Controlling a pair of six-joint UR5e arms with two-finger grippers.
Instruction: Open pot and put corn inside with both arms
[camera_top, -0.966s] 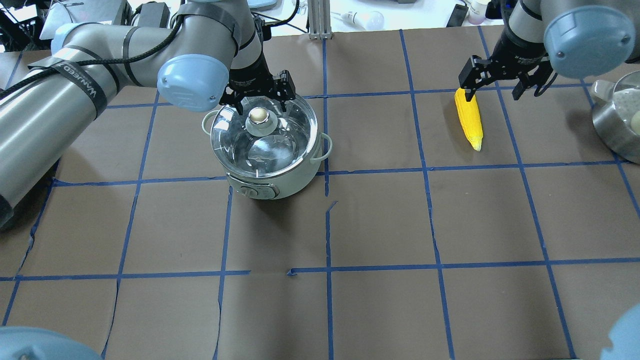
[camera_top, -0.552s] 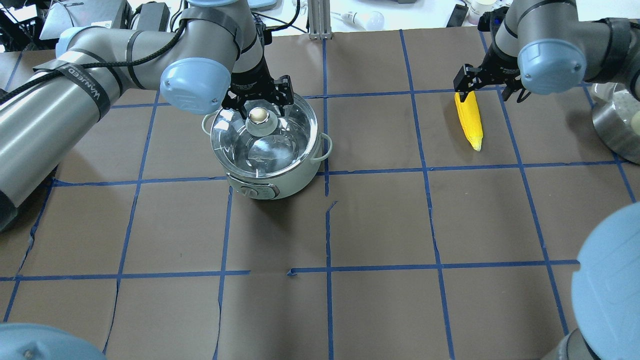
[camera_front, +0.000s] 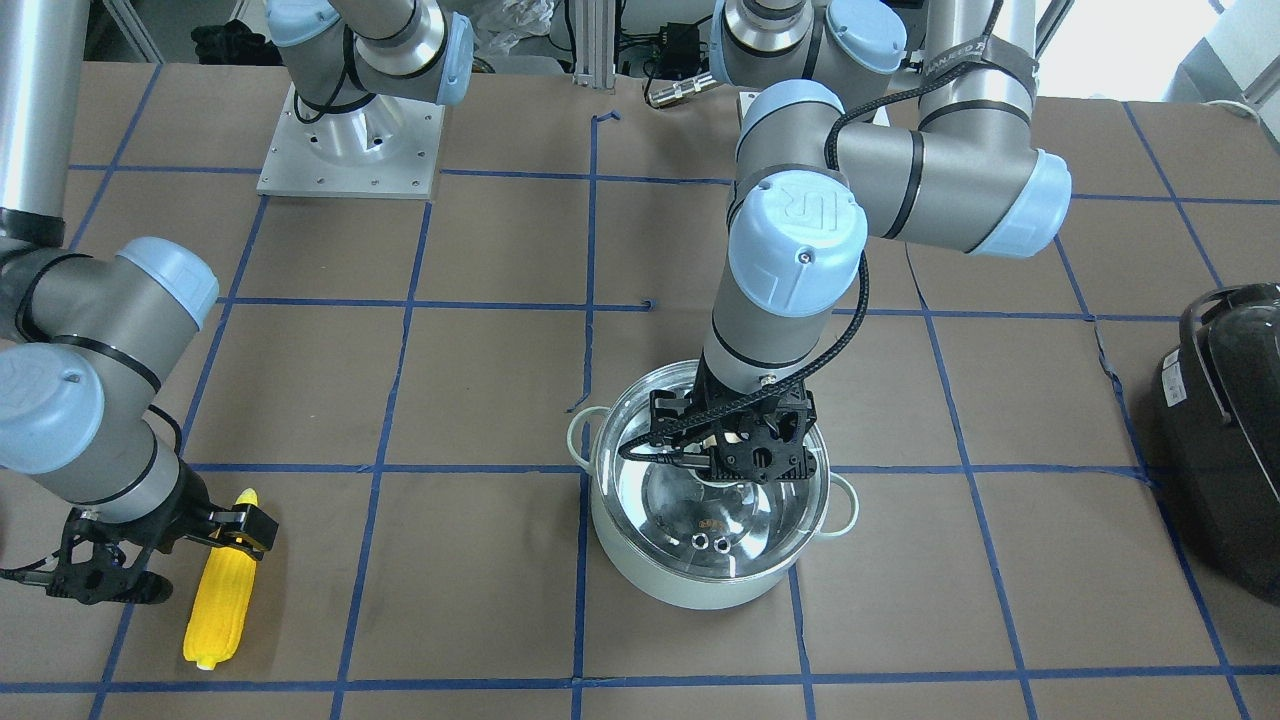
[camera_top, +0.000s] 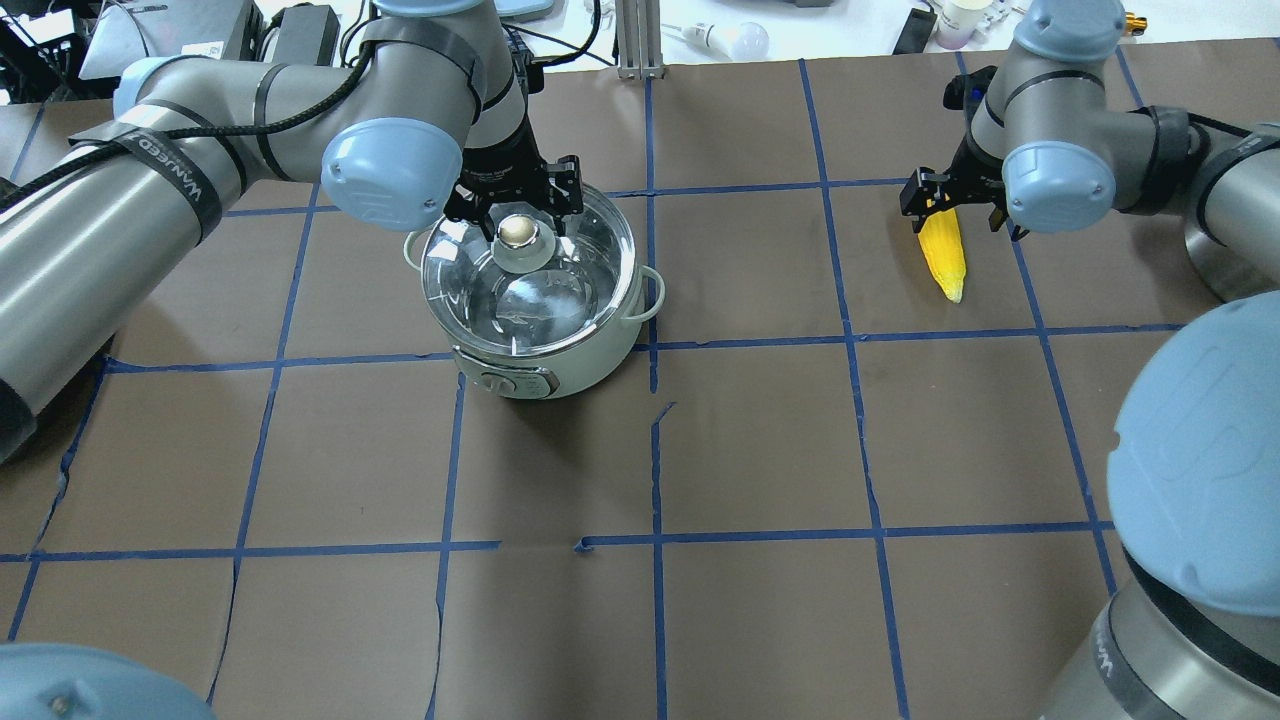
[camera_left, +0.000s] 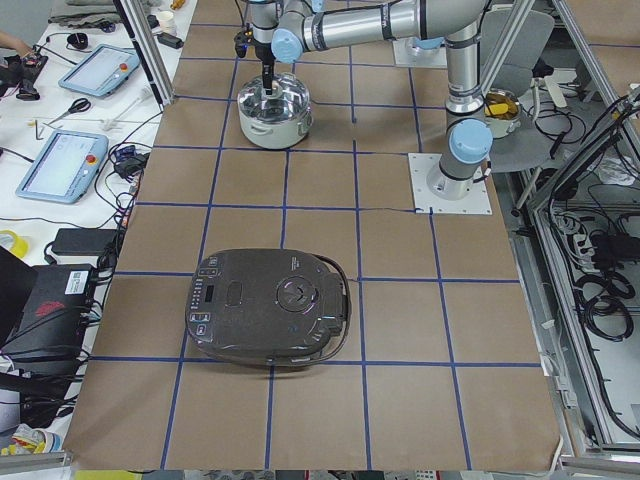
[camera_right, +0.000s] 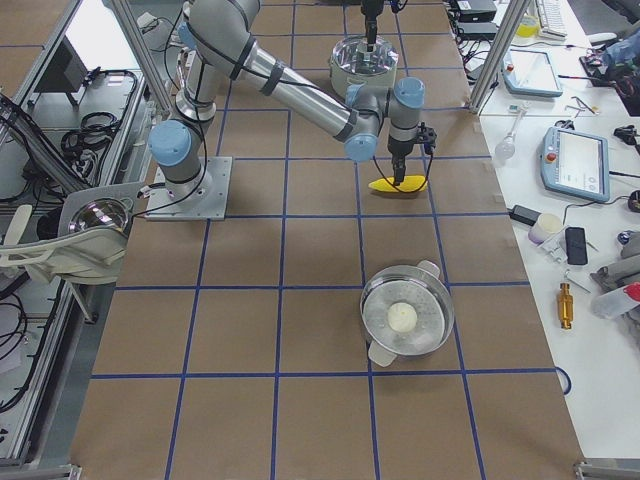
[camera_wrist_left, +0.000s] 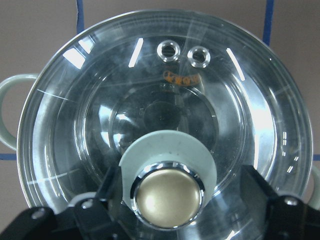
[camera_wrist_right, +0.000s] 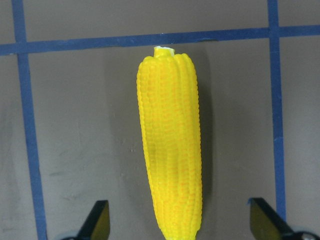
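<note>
Pot (camera_top: 560, 355) with its glass lid (camera_top: 545, 295) on sits left of centre on the brown papered table (camera_top: 760, 450). The left gripper (camera_top: 518, 212) is spread open either side of the brass knob (camera_top: 517, 231), not pinching it. Well apart on the right, the corn (camera_top: 945, 255) lies flat, its thin end between the wide-open fingers of the right gripper (camera_top: 955, 200).

Seen from my remote desk: the overhead camera looks forward and down over the table (camera_top: 760, 450) from the near side; the front camera faces back steeply from the far side; both share the pot (camera_top: 590, 365) and the corn (camera_top: 945, 255). Two end cameras look along the table from far off; my wrist cameras sit close, the left over the lid (camera_wrist_left: 165, 115), the right over the corn.
</note>
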